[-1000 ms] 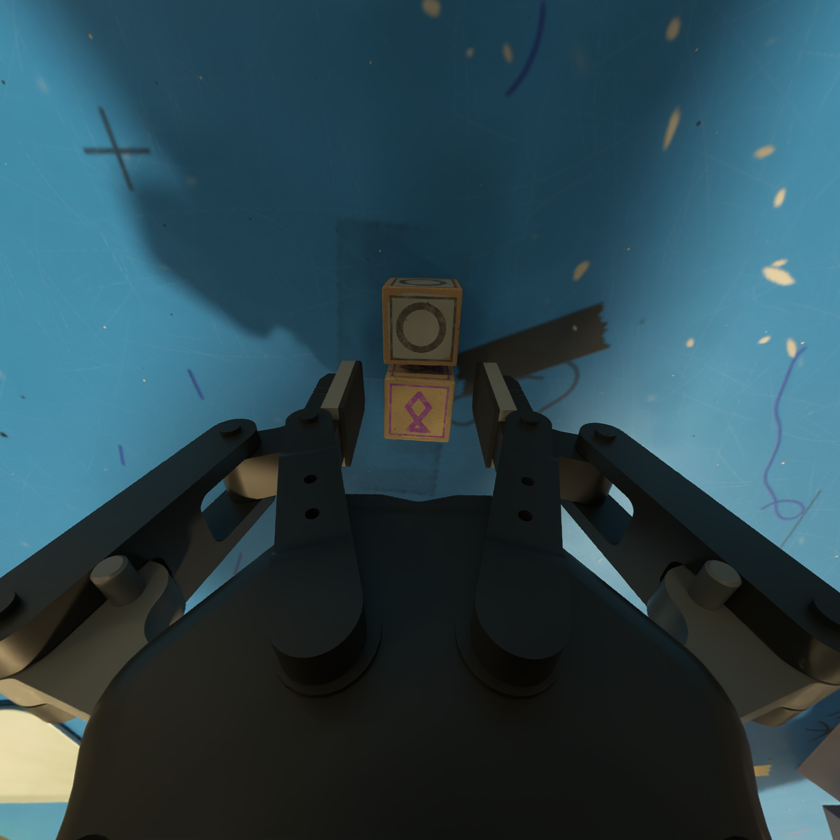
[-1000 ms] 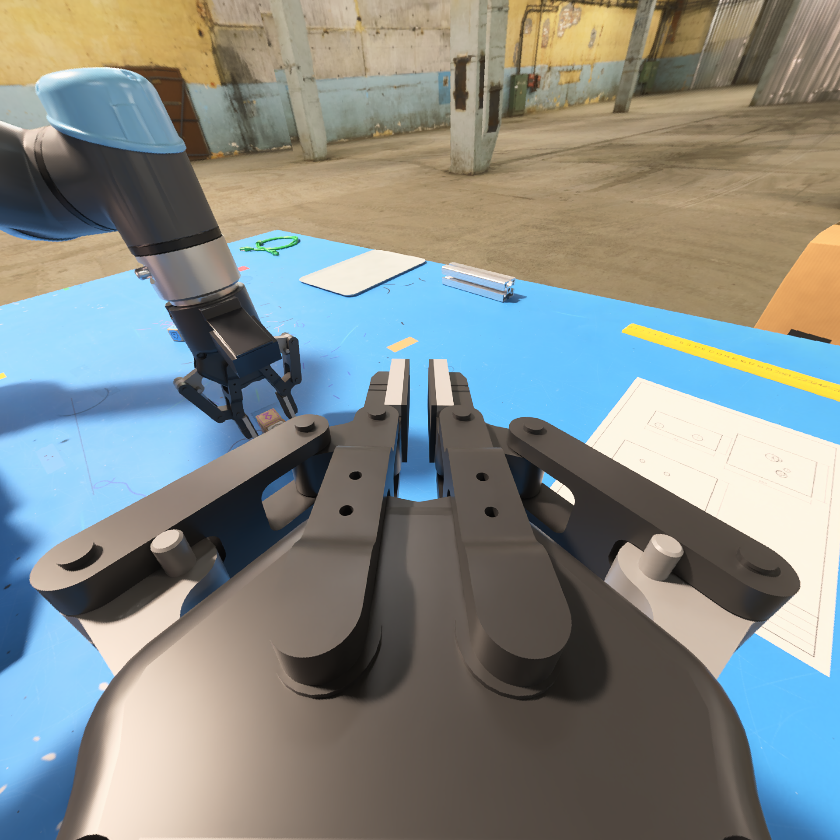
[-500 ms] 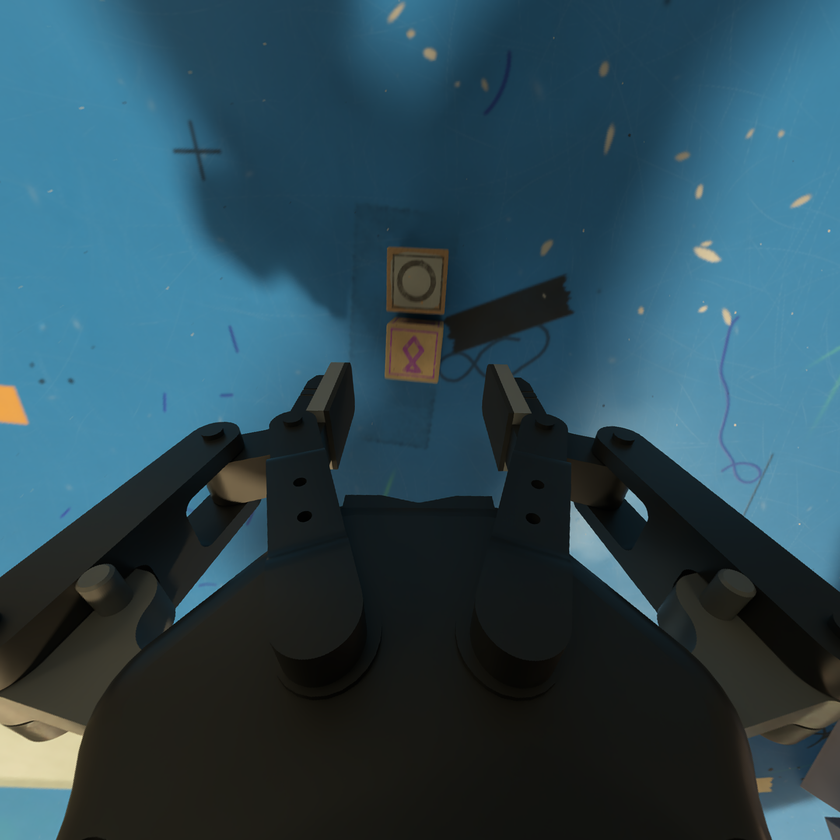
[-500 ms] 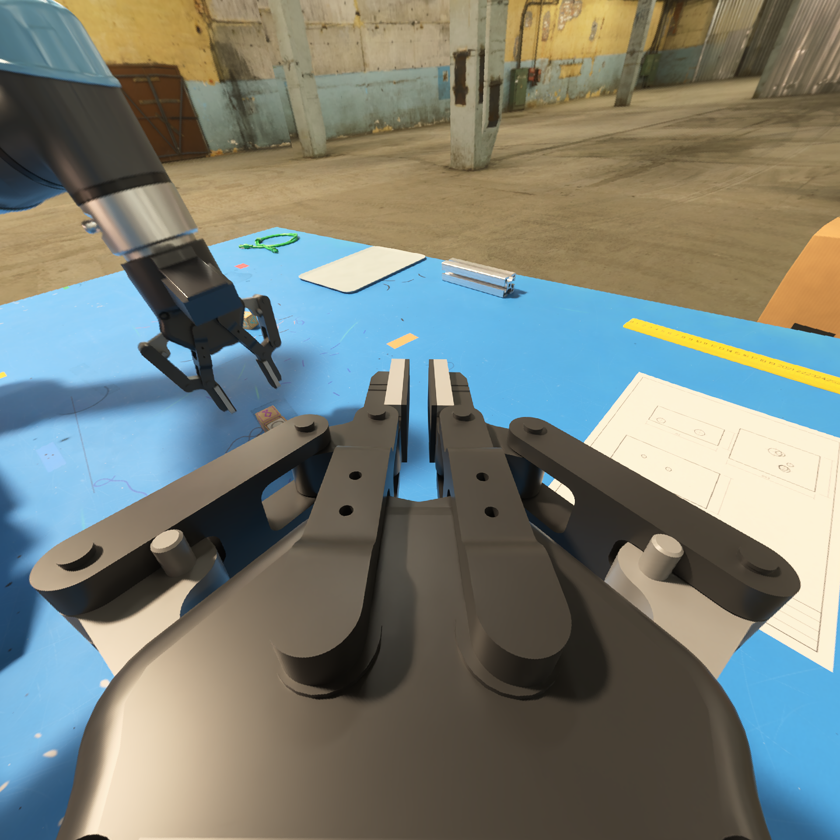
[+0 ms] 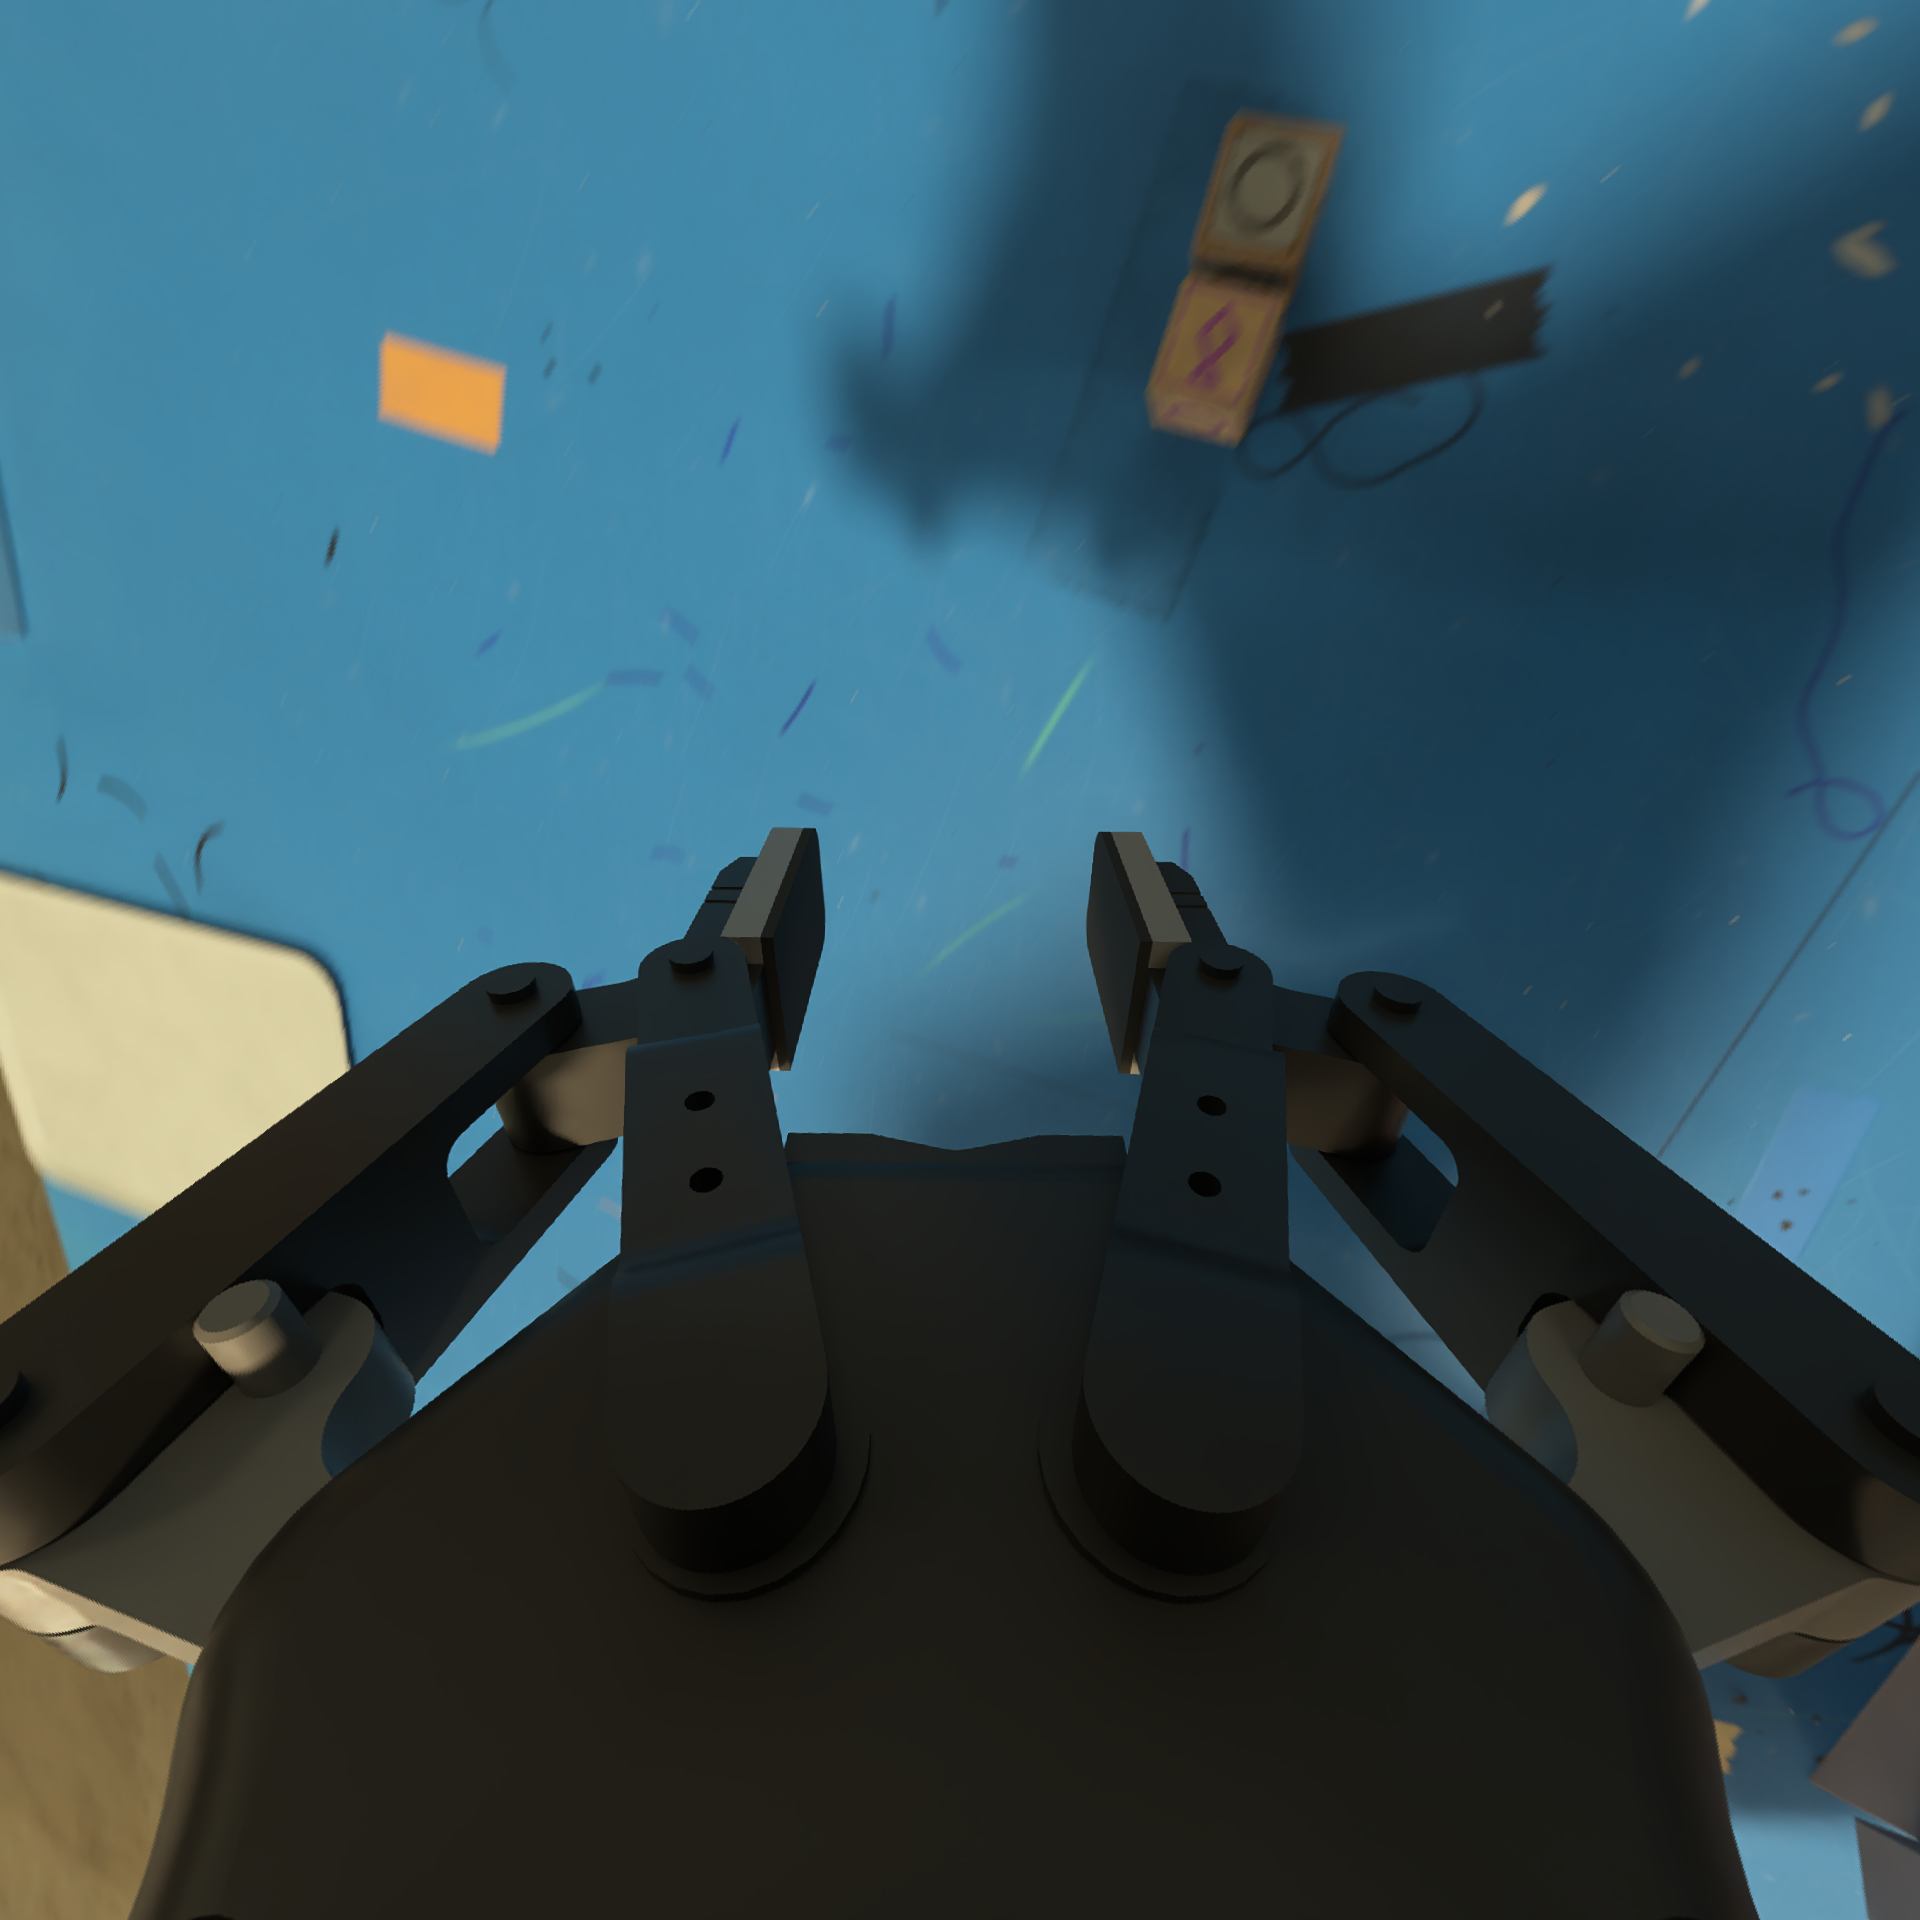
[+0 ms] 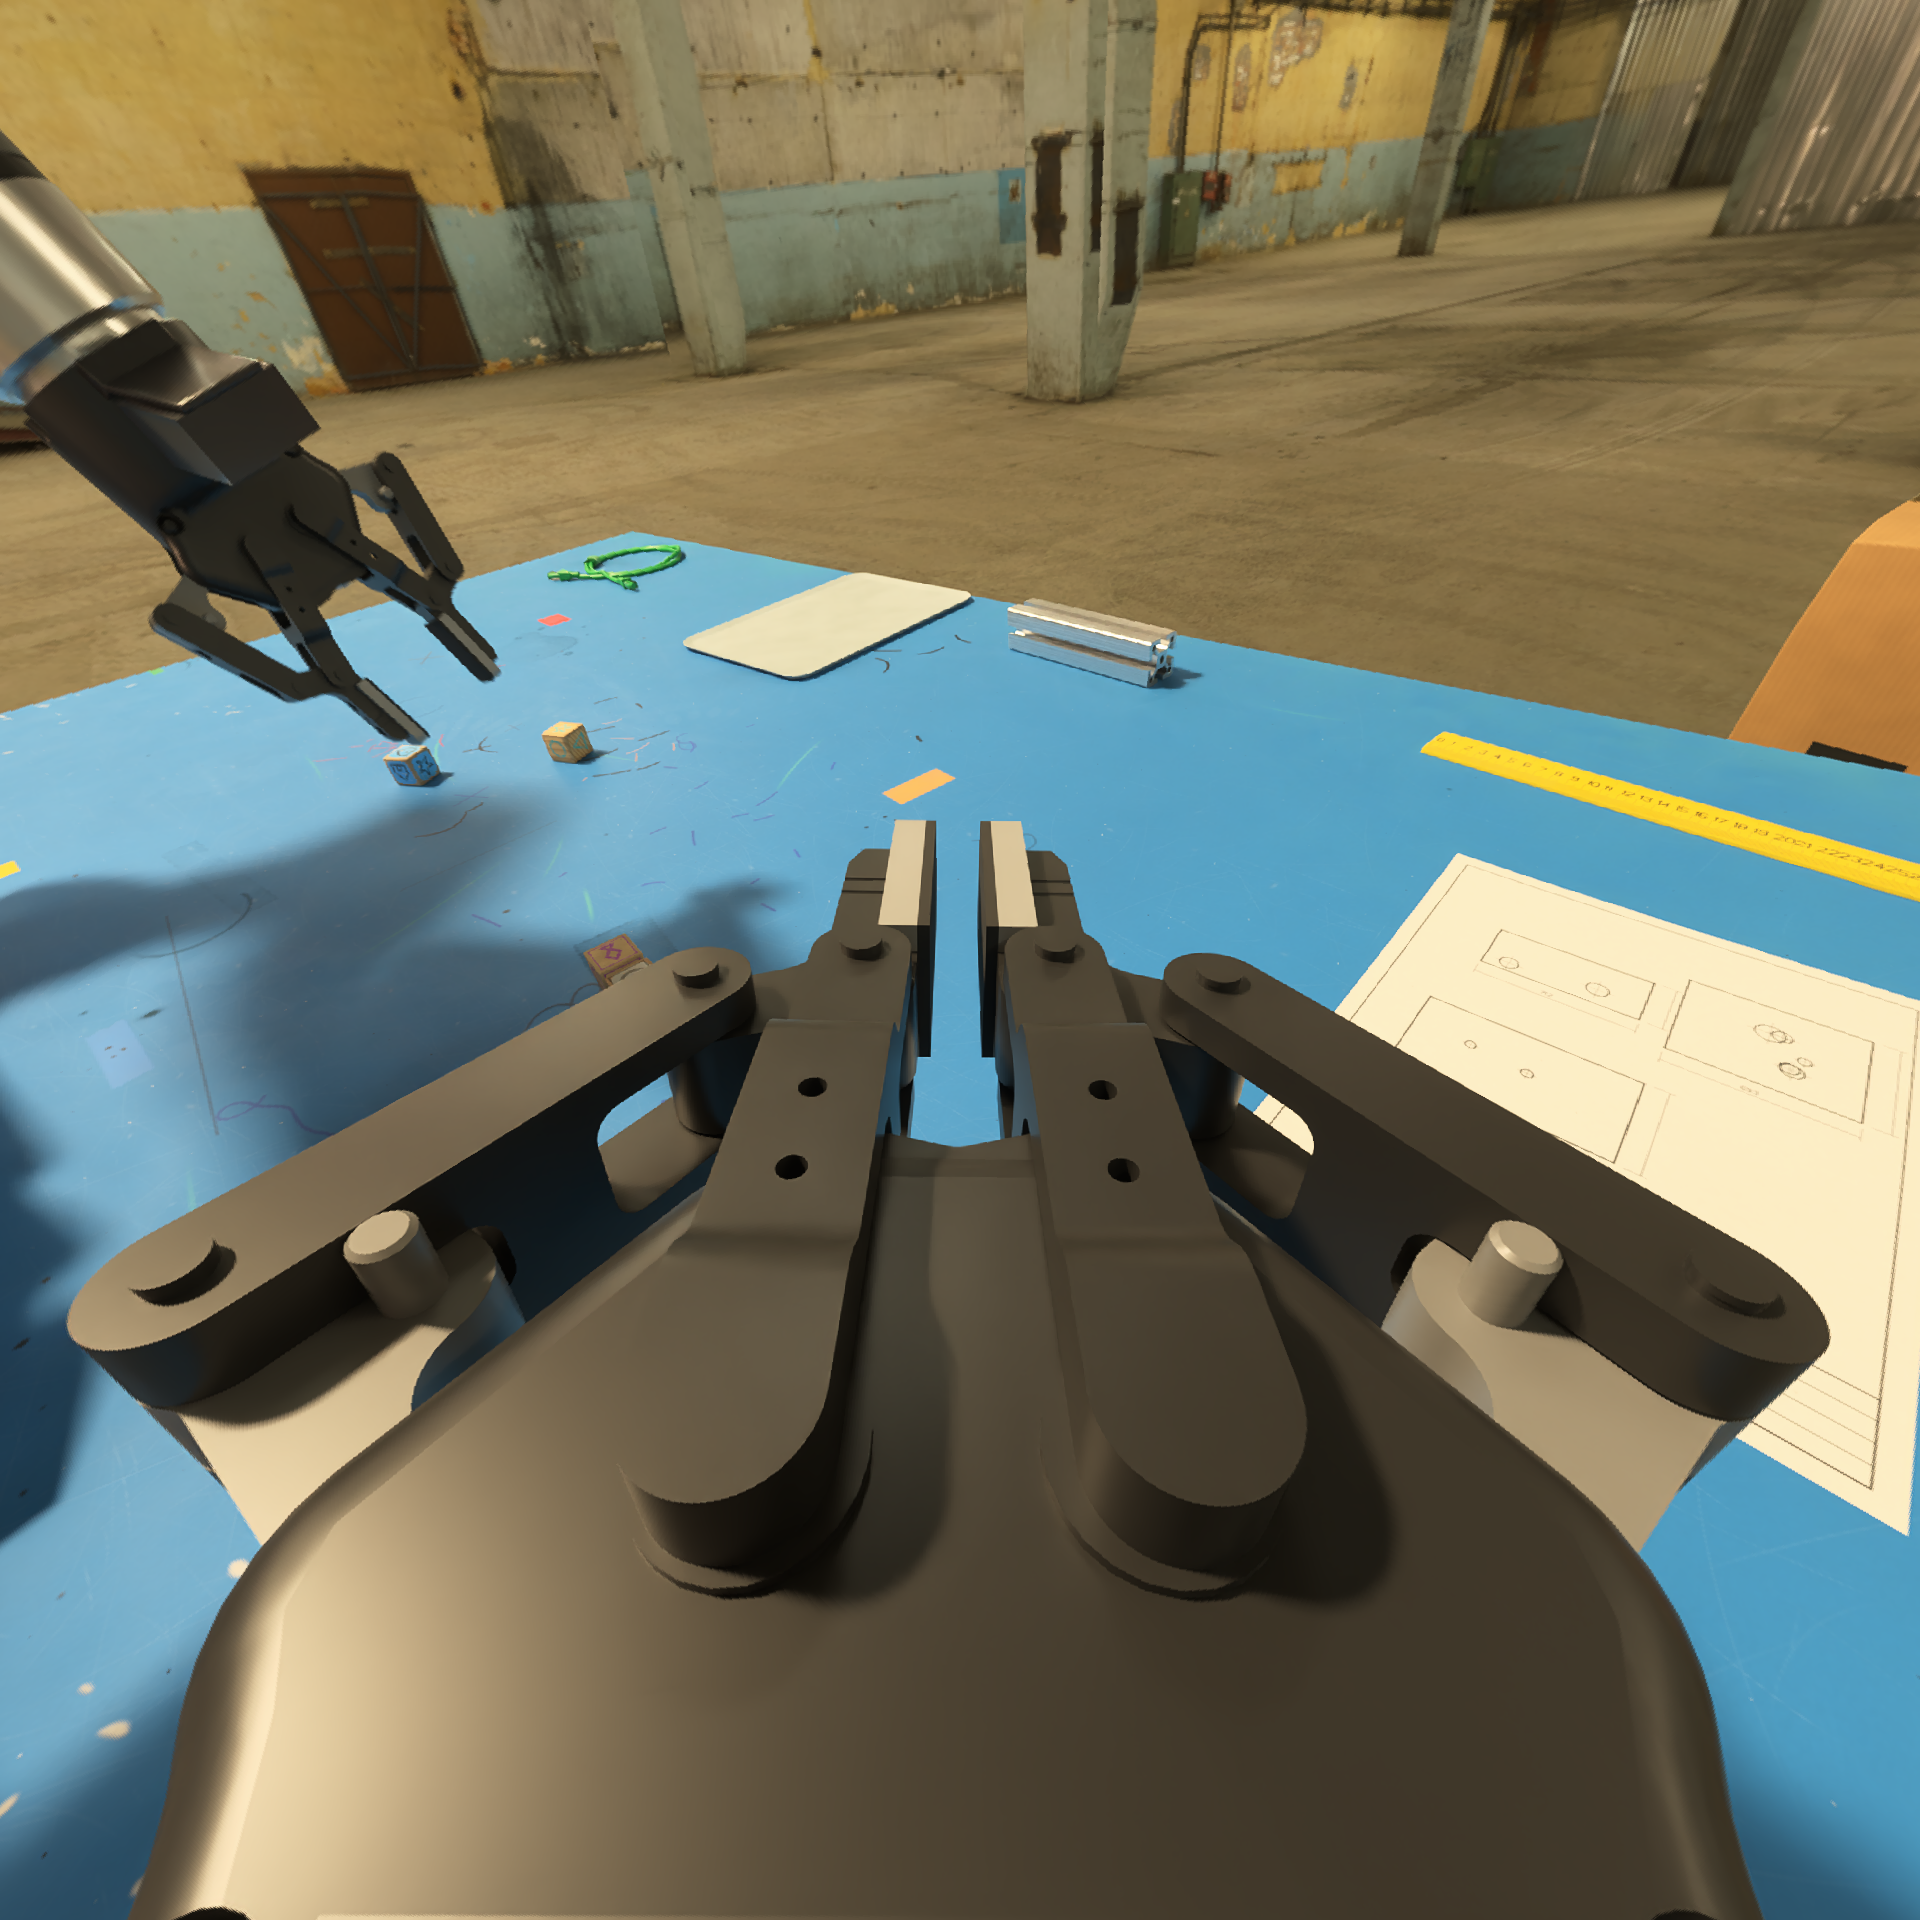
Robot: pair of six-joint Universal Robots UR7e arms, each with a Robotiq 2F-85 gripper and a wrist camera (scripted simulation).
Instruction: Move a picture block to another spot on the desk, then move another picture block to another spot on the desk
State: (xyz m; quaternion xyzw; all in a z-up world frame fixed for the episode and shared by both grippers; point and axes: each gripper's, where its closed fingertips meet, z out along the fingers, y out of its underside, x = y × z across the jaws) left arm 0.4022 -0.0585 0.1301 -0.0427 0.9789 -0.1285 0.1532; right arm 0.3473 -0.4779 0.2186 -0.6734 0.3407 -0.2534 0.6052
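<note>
- The right gripper [image 6: 956,873] hangs low over the blue desk [image 6: 1195,790], its fingers drawn almost together with only a thin slit between the pads and nothing in it.
- To its right lies a white drawing sheet [image 6: 1704,1122]; past that sheet a yellow ruler [image 6: 1662,816] runs along the desk's right edge.
- Just left of the right gripper's linkage, two wooden picture blocks sit touching each other in shadow: the purple-marked block [image 5: 1210,358] nearer, the ring-marked block [image 5: 1268,192] behind it. A black tape strip [image 5: 1413,338] lies against the purple-marked block's right side.
- The left gripper [image 5: 956,935] is up off the desk, jaws spread wide and empty, bare blue surface under it.
- Farther on, an orange patch [image 6: 918,785] lies flat in open desk.
- Far left, a blue block [image 6: 412,766] and a tan block [image 6: 566,742] stand apart, below the left gripper.
- Near the far edge lie a green cord [image 6: 621,566], a white pad [image 6: 828,623] and an aluminium bar [image 6: 1091,642].
</note>
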